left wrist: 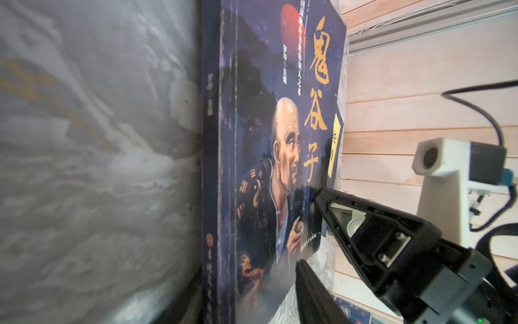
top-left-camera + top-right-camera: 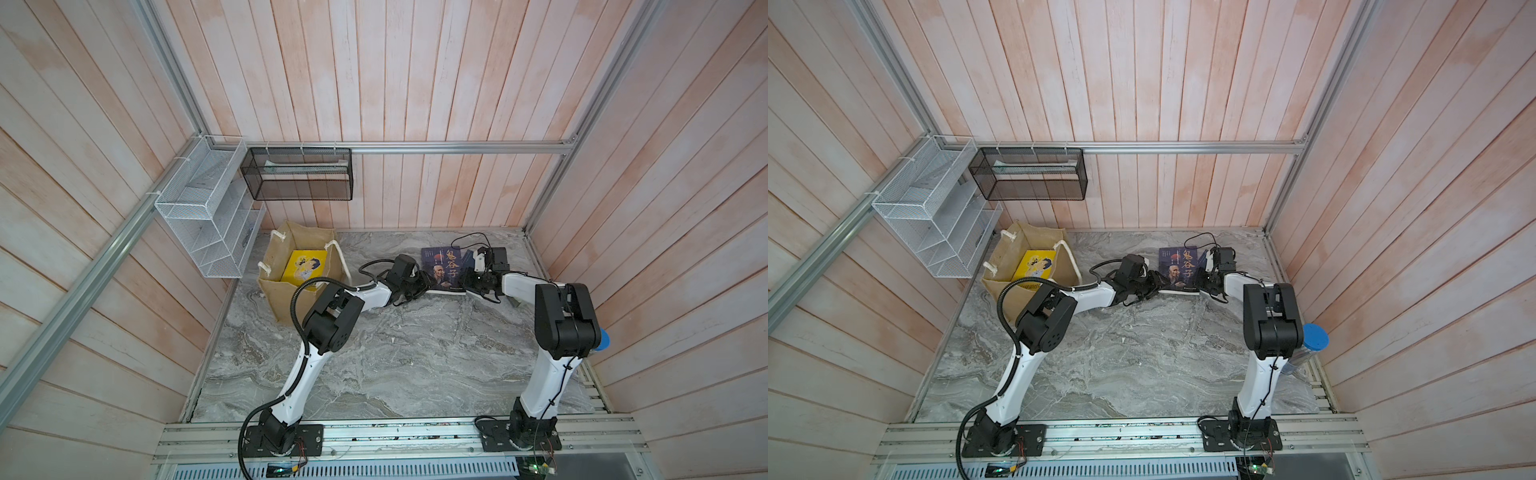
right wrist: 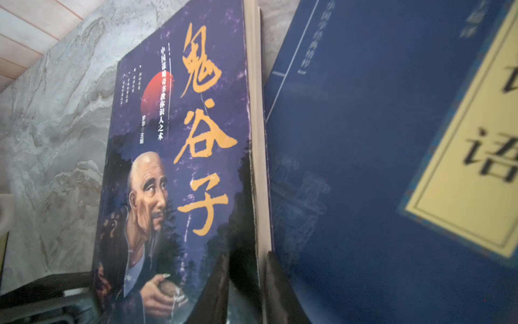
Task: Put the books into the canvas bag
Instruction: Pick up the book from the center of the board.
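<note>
We are at the pick-up of the dark portrait book (image 2: 442,266). It lies on the worktop (image 2: 395,353) toward the far wall, well apart from the canvas bag (image 2: 276,303) at the far left. A yellow cartoon book (image 2: 301,268) is already in the bag.

The right pincer (image 1: 309,230) has its jaws partway closed around the book's page-edge corner, with one finger (image 1: 378,209) above the cover. We cannot tell whether it grips yet. The left pincer (image 2: 420,284) sits at the spine side, about half open, and we cannot tell whether it holds anything.

A navy book (image 3: 364,168) lies just beside the portrait book and appears to be partly under that page edge. To do this well, we judge the lower finger must slide between the two books and catch only the portrait one, while the left pincer steadies the spine against sliding.
</note>
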Controlling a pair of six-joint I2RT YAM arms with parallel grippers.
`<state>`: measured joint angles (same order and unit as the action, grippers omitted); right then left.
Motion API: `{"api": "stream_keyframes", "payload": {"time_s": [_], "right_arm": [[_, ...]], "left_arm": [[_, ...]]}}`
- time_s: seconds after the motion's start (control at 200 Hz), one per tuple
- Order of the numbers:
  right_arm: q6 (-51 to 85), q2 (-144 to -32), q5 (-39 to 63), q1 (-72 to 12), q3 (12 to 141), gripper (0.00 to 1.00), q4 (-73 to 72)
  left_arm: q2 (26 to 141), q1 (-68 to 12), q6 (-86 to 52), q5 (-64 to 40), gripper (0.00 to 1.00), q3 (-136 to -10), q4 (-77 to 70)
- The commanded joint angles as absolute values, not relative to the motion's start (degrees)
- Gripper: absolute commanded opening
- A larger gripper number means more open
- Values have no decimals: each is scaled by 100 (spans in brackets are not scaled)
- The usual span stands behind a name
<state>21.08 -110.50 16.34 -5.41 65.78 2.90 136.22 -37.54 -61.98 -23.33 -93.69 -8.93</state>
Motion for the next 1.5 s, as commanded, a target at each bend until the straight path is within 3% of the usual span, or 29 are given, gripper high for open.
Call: {"api": "stream_keyframes", "payload": {"time_s": [0.0,0.18,0.39,0.54,0.63,0.74,1.07,1.49], "right_arm": [[2161,-10916,1969,-964,6276,23,785],[2340,-10561,2006,-1470,5885,23,779],[2615,-10022,1897,-2061,5447,23,761],[2797,-9559,1758,-2173,5321,31,821],[2865,-9162,1601,-2172,5300,44,933],[2930,-8582,1480,-2163,5226,50,1024],[3469,-7238,2037,-2210,4851,56,191],[4177,-6982,3448,-2470,4899,63,-1591]], "left_arm": [[13136,-3850,-6335,-2576,48,-8767,-1514],[12391,-3729,-6216,-2481,39,-7701,-1994],[11594,-3639,-6072,-2413,10,-6644,-2309],[10968,-3609,-5762,-2299,0,-6028,-2256],[10513,-3573,-5474,-2243,0,-5704,-2131],[9977,-3503,-5002,-2250,0,-5367,-2013],[8257,-3238,-4131,-2712,0,-4703,-1780],[6401,-2796,-4206,-3565,0,-4139,-2033]]}}
